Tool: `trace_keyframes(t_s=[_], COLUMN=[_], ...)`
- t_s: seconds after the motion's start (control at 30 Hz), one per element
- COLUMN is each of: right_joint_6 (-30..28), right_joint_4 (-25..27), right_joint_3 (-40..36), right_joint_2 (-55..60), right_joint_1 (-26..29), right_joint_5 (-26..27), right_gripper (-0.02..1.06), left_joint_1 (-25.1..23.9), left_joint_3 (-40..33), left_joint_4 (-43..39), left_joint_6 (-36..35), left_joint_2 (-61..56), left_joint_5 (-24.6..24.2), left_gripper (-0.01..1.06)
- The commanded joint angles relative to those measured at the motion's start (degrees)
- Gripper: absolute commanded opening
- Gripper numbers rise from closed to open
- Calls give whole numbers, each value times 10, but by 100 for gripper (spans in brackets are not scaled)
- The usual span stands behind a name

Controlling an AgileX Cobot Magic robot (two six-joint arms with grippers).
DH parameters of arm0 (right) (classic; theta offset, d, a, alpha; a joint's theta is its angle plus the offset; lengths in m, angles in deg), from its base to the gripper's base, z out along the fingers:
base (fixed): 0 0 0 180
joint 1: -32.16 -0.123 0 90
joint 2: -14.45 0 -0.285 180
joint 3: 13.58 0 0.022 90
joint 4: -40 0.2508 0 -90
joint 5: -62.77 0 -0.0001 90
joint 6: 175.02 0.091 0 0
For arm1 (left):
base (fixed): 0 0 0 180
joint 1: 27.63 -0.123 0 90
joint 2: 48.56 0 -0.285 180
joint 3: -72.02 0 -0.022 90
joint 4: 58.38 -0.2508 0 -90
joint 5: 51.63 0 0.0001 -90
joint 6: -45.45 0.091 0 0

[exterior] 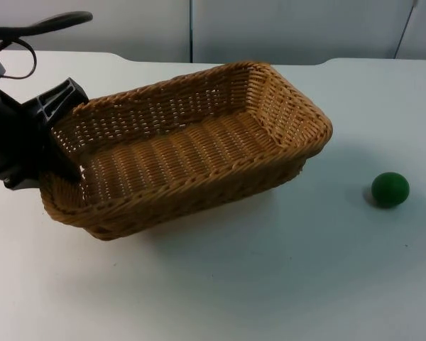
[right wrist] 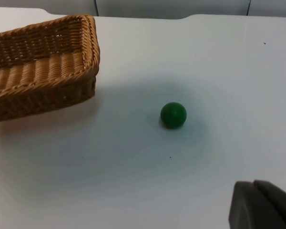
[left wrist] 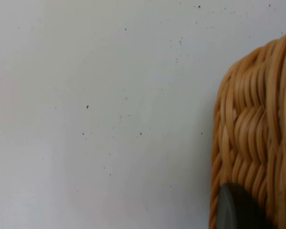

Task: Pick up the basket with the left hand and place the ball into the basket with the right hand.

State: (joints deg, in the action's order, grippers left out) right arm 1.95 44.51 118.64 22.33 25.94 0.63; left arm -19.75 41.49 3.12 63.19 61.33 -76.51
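Left gripper (exterior: 65, 153) clamped on rectangular woven wicker basket (exterior: 192, 142) short-end rim; small green ball (exterior: 390, 190) on white table (exterior: 270, 284), well apart from basket; right gripper (right wrist: 264, 205) near ball, fingers shut, empty.

White table (exterior: 270, 284), grey partition wall (exterior: 291, 28) behind.

A white counter (exterior: 270, 284) spreads across the scene, faintly speckled with tiny dark flecks. Behind its far edge stands a grey partition wall (exterior: 284, 28) with vertical seams.
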Motion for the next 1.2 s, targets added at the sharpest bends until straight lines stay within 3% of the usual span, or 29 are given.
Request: trace_keyframes(t_s=[0.0, 0.27, 0.4, 0.63, 0.67, 0.73, 0.77, 0.87, 1.07, 1.17], right_joint_6=[1, 3, 30, 46, 46, 46, 46, 46, 46, 46], right_joint_4=[2, 2, -23, -52, -57, -59, -59, -56, -59, -59], right_joint_3=[-3, -3, -3, 3, 8, 17, 17, 17, 23, 47], right_joint_2=[-1, -1, 5, 133, 162, 223, 223, 300, 457, 547], right_joint_1=[-3, -3, -3, -3, -3, -3, -3, -3, -3, -3], right_joint_5=[2, 3, 3, 10, 20, 89, 89, 188, 269, 285], right_gripper=[0, 0, 0, 0, 0, 0, 0, 0, 0, 3], left_joint_1=[-1, -1, -1, -1, -1, -1, -1, -1, -1, -1], left_joint_3=[-1, -1, -1, -1, -1, -1, -1, -1, -1, -1], left_joint_4=[13, 11, 11, 11, 11, 11, 11, 11, 11, 11], left_joint_6=[-2, -2, -2, -2, -2, -2, -2, -2, -2, -2], left_joint_2=[-8, -8, -8, -8, -8, -8, -8, -8, -8, -8], left_joint_5=[-3, -3, -4, -4, -4, -4, -4, -4, -3, -3], left_gripper=[0, 0, 0, 0, 0, 0, 0, 0, 0, 0])
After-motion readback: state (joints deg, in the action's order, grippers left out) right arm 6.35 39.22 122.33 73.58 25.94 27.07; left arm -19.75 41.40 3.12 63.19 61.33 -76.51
